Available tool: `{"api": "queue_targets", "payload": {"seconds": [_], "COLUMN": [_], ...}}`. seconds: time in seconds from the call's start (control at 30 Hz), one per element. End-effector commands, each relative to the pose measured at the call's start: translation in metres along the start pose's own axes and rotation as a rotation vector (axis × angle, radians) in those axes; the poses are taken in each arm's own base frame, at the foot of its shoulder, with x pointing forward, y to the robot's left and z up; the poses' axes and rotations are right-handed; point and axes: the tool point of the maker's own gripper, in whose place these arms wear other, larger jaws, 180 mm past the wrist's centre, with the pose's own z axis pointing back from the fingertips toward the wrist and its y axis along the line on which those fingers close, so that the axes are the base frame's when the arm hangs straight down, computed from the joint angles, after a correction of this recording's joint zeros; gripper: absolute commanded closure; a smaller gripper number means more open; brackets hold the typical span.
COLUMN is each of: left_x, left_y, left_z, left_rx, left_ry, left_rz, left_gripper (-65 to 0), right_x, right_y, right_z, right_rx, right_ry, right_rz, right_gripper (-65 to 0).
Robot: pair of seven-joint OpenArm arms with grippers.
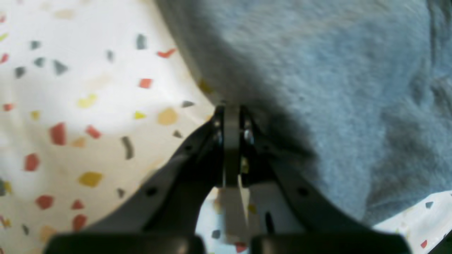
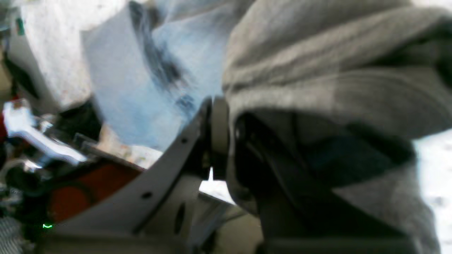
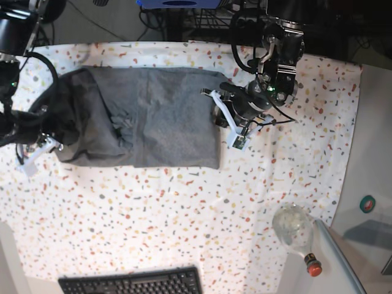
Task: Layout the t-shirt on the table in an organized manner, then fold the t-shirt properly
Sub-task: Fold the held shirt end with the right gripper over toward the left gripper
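On the left wrist view, the left gripper (image 1: 232,116) has its fingers (image 1: 247,135) pressed together right at the edge of the t-shirt (image 1: 317,70), empty and just above the cloth. Speckled surface (image 1: 70,106) shows beside it. Right wrist view: right gripper (image 2: 220,130) fingers pinching a bunched fold of shirt that drapes over one finger, very blurred, clutter behind unreadable. Base view: shirt lies spread across the far middle of the surface, left gripper (image 3: 236,131) at its right edge, right gripper (image 3: 43,144) at its rumpled left end, fingertips buried in cloth. To do this well, keep the right gripper's pinch firm and carry the raised left end over to the right to fold it. Sleeves and neck hard to locate.
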Motion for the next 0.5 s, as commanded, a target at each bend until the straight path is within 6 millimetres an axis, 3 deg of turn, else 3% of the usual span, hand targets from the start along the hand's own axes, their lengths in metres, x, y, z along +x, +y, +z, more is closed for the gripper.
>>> {"api": "queue_targets", "payload": {"seconds": [0.0,0.17,0.27,0.47], "left_x": [0.007,-0.005,-0.008,-0.006], "left_y": [0.009,0.032,0.043,0.038], "left_z": [0.006,0.014,0.018,0.016], "left_rx": [0.016,0.069,0.089,0.079], "left_ry": [-0.034,-0.021,-0.011,-0.016], "left_rz": [0.002,0.038,0.026,0.03], "left_gripper": [0.0,0.0,0.0,0.0], "right_x": [0.004,-0.009,-0.025,-0.046], "right_y": [0.019,0.068,0.092,0.132], "right_z": [0.004,-0.001,-0.015,-0.044], "right_rx": [0.048,0.13,0.155,0.193], "right_ry": [-0.015,-0.003,0.061,0.104], "right_rz": [0.011,0.023,0.091,0.089], "right_gripper": [0.0,0.0,0.0,0.0]}}
